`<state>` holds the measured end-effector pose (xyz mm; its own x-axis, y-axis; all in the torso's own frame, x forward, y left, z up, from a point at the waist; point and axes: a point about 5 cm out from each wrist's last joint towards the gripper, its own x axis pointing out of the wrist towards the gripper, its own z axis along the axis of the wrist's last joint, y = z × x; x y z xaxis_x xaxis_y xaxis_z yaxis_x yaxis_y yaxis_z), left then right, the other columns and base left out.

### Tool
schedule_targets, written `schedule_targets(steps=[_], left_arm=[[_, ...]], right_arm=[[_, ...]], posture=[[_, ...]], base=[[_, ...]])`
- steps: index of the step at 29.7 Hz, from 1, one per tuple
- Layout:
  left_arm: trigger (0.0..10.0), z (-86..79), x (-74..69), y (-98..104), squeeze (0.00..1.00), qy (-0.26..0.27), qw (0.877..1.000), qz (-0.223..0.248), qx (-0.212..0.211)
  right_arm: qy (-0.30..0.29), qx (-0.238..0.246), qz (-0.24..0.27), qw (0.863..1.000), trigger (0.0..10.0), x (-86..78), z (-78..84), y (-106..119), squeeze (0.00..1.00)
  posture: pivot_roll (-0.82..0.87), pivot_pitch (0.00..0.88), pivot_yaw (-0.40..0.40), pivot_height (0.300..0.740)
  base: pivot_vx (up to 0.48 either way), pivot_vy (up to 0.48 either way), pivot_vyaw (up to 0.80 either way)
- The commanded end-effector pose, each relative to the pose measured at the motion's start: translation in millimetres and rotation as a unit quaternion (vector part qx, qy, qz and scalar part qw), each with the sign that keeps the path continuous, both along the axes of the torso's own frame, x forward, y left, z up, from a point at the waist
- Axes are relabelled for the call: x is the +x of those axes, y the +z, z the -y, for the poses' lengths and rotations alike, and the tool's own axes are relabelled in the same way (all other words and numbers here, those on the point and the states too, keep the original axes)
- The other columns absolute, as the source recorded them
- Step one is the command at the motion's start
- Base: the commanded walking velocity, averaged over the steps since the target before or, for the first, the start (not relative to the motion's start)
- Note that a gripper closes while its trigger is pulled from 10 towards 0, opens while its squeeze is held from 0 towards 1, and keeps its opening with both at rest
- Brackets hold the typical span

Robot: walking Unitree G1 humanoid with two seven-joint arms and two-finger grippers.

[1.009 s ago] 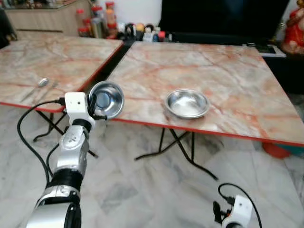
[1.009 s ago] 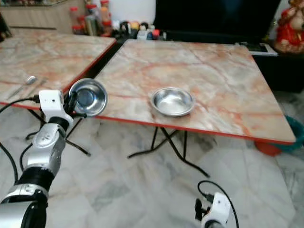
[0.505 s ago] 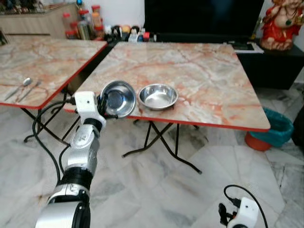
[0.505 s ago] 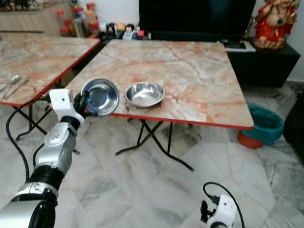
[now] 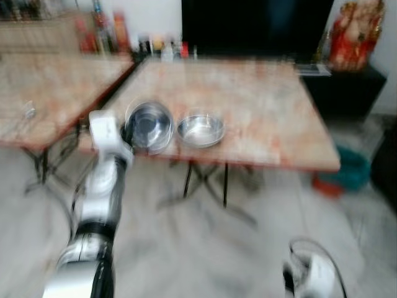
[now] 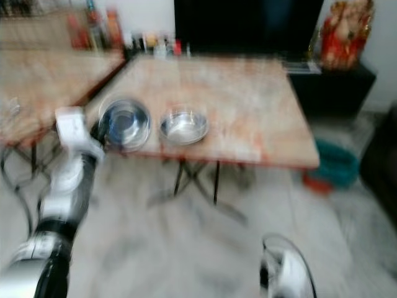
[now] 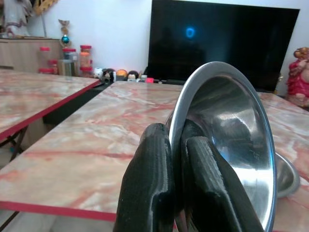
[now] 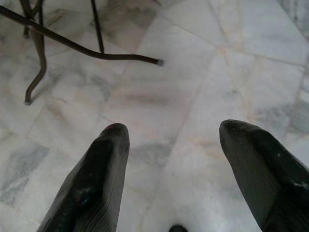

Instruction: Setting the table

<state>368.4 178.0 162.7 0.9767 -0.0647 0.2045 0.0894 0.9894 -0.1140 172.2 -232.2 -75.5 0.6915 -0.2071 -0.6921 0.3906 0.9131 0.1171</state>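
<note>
My left gripper (image 7: 175, 140) is shut on the rim of a steel bowl (image 5: 149, 126), held tilted on edge at the near left side of the marble table (image 5: 248, 93). A second steel bowl (image 5: 200, 130) sits on that table just to the right of the held one, near the front edge; part of it peeks out behind the held steel bowl (image 7: 227, 140) as the second bowl (image 7: 286, 175). My right gripper (image 8: 171, 133) hangs low over the marble floor, open and empty. The eye views are blurred.
A second marble table (image 5: 43, 93) stands to the left with cutlery (image 5: 28, 110) on it. Jars and small items (image 5: 99, 34) line the back. A dark screen (image 5: 248, 28), a red statue (image 5: 347, 37) and a teal bin (image 5: 350, 167) are behind and right. Metal table legs (image 8: 72, 46) cross the floor.
The camera has moved and the picture is now blurred. The held bowl stays in my left gripper, beside the bowl on the table. The right arm still hangs low.
</note>
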Motion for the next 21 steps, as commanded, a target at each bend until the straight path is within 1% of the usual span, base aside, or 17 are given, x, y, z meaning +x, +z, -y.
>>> schedule_targets(steps=[1,21], left_arm=[[10.0,-7.7,1.7,8.1,0.0,0.011,1.0,0.009,0.001],[10.0,-0.4,2.4,9.5,0.0,-0.012,1.0,0.011,0.002]], right_arm=[[0.006,0.005,0.015,1.0,10.0,10.5,-5.9,3.8,0.0],[0.008,0.012,0.021,1.0,10.0,8.3,-6.8,3.1,0.0]], posture=[[0.02,0.0,0.0,0.736],[0.02,0.0,0.001,0.736]], base=[[0.382,0.0,0.0],[0.381,0.0,0.0]])
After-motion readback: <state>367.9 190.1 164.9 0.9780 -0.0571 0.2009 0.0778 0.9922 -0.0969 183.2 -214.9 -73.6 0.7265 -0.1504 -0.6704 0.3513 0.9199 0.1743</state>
